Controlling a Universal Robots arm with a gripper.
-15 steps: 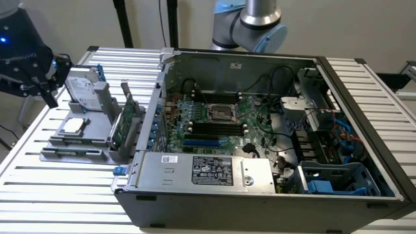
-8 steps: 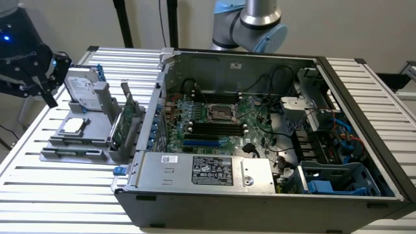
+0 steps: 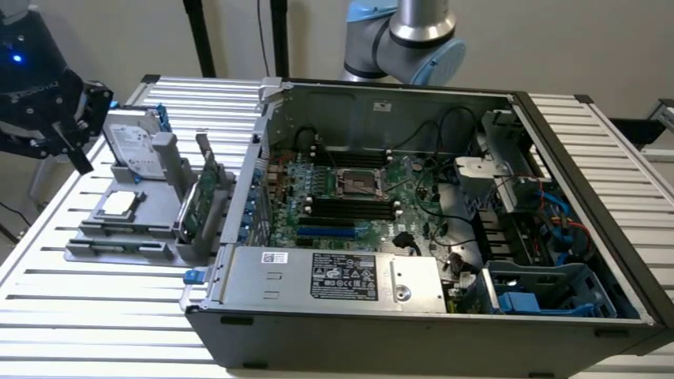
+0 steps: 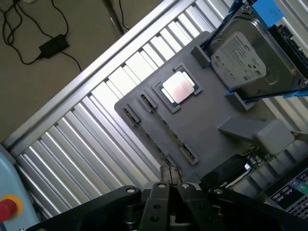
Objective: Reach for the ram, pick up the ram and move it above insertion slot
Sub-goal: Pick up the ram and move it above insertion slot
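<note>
Aluminium slats form the table (image 3: 95, 316), which bears an open computer case (image 3: 421, 316) before a plain pale wall.
Black cables (image 4: 29, 29) trail over the dull floor beside it. On the exterior view's left of the case, a grey holder (image 3: 116, 237) carries a silver hard drive (image 3: 135, 146) and green boards. The ram (image 3: 189, 213), a thin green strip, sits in a long slot at the holder's front. The black gripper (image 3: 76, 154) hangs apart from it, fingers (image 4: 161, 192) pressed together, holding nothing.
</note>
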